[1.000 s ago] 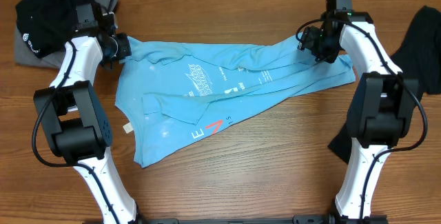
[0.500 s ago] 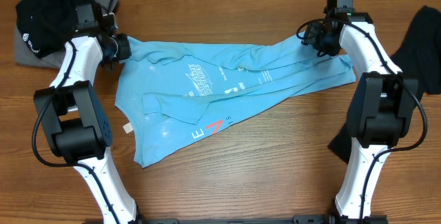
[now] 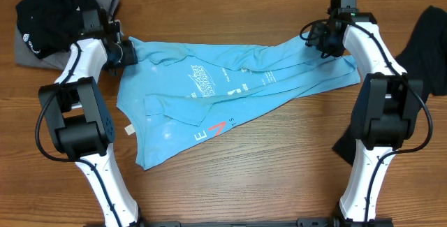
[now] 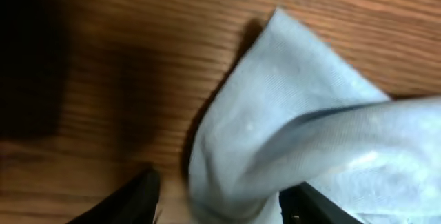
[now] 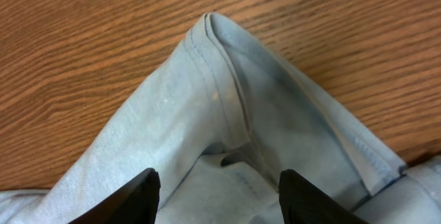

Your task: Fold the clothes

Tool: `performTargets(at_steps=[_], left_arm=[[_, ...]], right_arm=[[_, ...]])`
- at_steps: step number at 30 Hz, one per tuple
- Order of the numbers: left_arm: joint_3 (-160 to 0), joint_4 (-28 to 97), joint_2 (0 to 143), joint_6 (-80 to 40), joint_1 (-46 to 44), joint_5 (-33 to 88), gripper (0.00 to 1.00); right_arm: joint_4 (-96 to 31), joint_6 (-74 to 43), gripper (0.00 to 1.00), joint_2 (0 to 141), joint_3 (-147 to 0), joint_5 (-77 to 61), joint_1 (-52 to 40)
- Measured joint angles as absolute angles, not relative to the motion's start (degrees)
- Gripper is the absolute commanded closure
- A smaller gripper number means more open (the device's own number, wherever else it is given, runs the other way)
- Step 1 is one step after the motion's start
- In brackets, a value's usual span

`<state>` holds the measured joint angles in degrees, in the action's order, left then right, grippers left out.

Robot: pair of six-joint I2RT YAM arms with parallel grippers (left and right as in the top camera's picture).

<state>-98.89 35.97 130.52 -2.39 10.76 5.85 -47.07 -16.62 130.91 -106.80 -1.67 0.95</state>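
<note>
Your left claw (image 3: 128,52) has shifted slightly toward the T-shirt (image 3: 209,87) and parted its jaws. It now stands half open astride one shirt corner, gripping nothing, and the right claw (image 3: 318,42) stands likewise at the opposite corner. The shirt lies creased across the far half of the surface (image 3: 244,185); I judge it light, limp and quick to bunch, so take hold at the stitched hem corners.

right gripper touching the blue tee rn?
Cannot tell. In the right wrist view the right gripper stands open astride a corner of the blue T-shirt; its fingertips overlap the cloth, but neither contact nor a gap shows.
</note>
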Motion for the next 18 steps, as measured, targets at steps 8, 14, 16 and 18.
performTargets(at_steps=[8, 14, 16, 18], left_arm=[[-98.9, 35.7, 130.9, -1.8, 10.8, 5.7, 0.69], [-98.9, 35.8, 131.0, -1.2, 10.9, 5.5, 0.78], [-98.9, 35.8, 131.0, -1.1, 10.9, 5.3, 0.73], [-98.9, 35.8, 131.0, -1.0, 10.9, 5.1, 0.72]], right_arm=[[-47.2, -16.4, 0.62, 130.9, -106.8, -1.4, 0.2], [-47.2, -16.9, 0.62, 130.9, -106.8, -0.3, 0.2], [-47.2, -17.0, 0.62, 130.9, -106.8, 0.1, 0.2], [-47.2, -17.1, 0.62, 130.9, -106.8, 0.3, 0.2]])
